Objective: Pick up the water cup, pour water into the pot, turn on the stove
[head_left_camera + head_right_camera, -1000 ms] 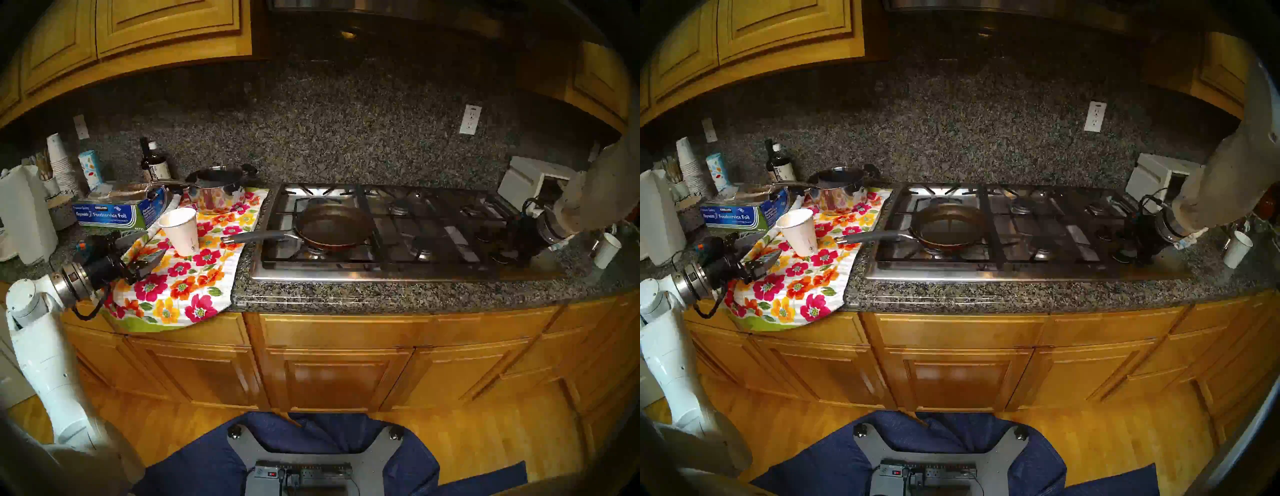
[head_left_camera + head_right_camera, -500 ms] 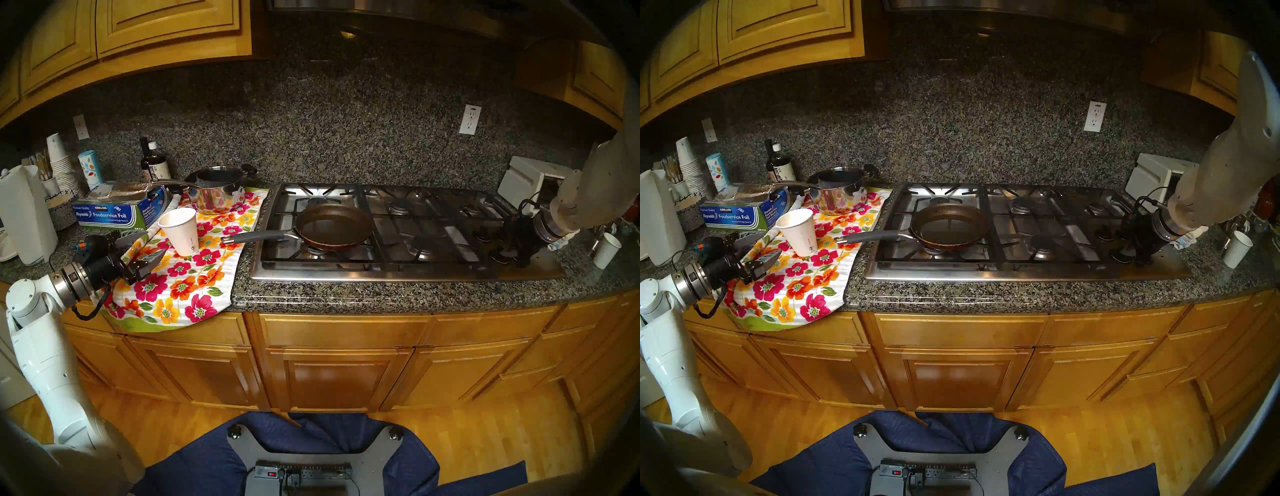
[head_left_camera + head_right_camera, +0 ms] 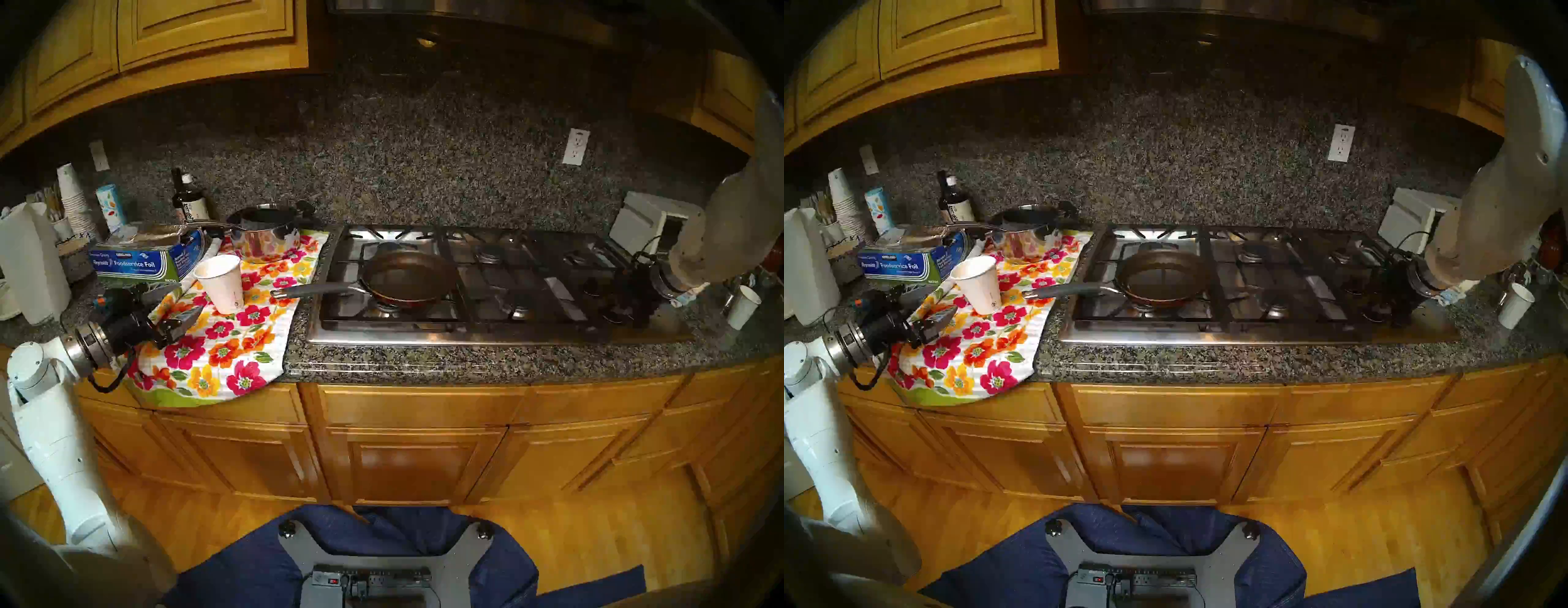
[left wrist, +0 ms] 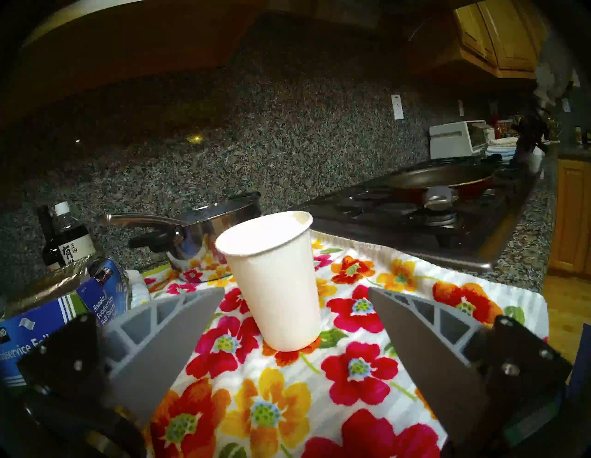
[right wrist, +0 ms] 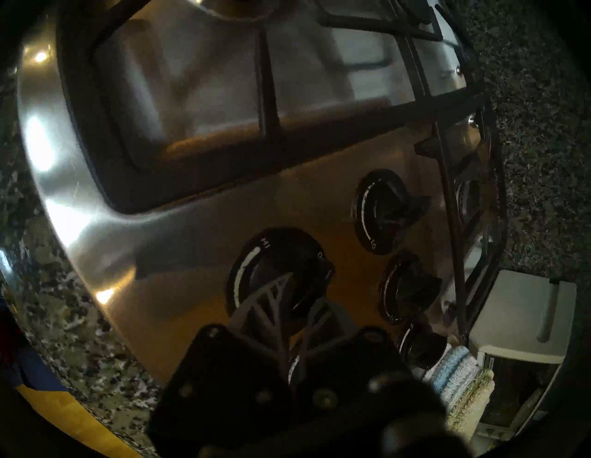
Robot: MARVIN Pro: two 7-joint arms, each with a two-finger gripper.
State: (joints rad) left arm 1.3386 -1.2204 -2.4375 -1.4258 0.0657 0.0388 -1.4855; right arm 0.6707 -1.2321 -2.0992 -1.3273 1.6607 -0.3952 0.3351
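The white water cup (image 3: 222, 282) (image 4: 275, 281) stands upright on a floral towel (image 3: 220, 339). My left gripper (image 3: 180, 303) (image 4: 296, 289) is open just short of the cup, with one finger on each side and neither touching it. The pot (image 3: 409, 276) (image 4: 441, 179), a dark frying pan with a grey handle, rests on the front left burner of the stove (image 3: 509, 335). My right gripper (image 3: 632, 314) (image 5: 305, 288) is shut on a black stove knob (image 5: 256, 278) marked HI, at the stove's right end. The fingers cover the knob's grip.
A steel saucepan (image 3: 265, 233) and a foil box (image 3: 135, 261) sit behind the cup. Several more knobs (image 5: 380, 211) (image 5: 406, 288) lie close beside the held one. A second white cup (image 3: 742, 308) and a toaster oven (image 3: 645, 223) stand right of the stove.
My right forearm has rolled and risen over the knob cluster while the gripper stays on the knob. The left arm, the cup and the pan have not moved.
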